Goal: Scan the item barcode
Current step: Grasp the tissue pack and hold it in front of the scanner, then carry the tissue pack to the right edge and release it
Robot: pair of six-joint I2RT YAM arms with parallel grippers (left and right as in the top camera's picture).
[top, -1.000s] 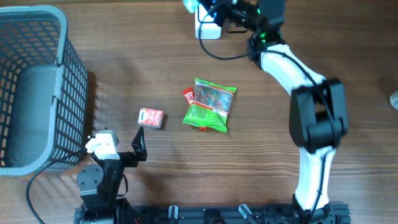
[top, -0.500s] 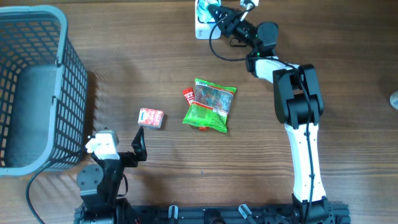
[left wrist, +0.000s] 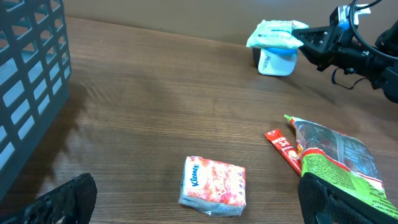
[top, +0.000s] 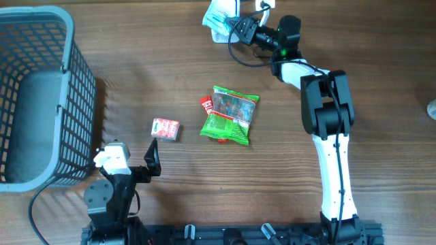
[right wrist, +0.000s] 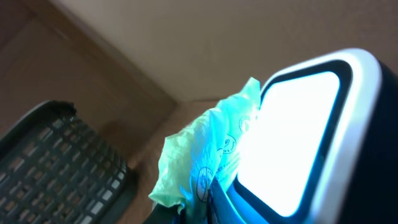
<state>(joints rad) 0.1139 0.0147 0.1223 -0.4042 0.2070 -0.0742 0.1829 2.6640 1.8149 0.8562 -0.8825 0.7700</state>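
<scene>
1. Right claw [top: 236,26]: fingers pressed together, pinching the pale green packet [top: 216,15] by one end. The packet stood out past the fingertips, lifted off the table [top: 136,61].

2. Scanner [left wrist: 277,61]: a white unit just under and beyond the claw's tips. In the right wrist view its window [right wrist: 298,137] glowed bright, and the packet hung at the window's edge. Whether the two touched could not be told.

3. Green snack bag [top: 231,114]: lay flat, well apart from the right claw, on the side toward the arm bases.

4. Red sachet [top: 206,103]: lay at the snack bag's edge, on the side facing the left claw.

5. Kleenex pack [left wrist: 212,185]: lay flat and alone, farther from the right claw. It sat just ahead of the left claw [top: 133,158], in line with the gap between its fingers.

6. Left claw: fingers spread wide, nothing between them, low over the table.

7. Grey basket [top: 75,75]: stood beside the left claw, farthest from the right one.
</scene>
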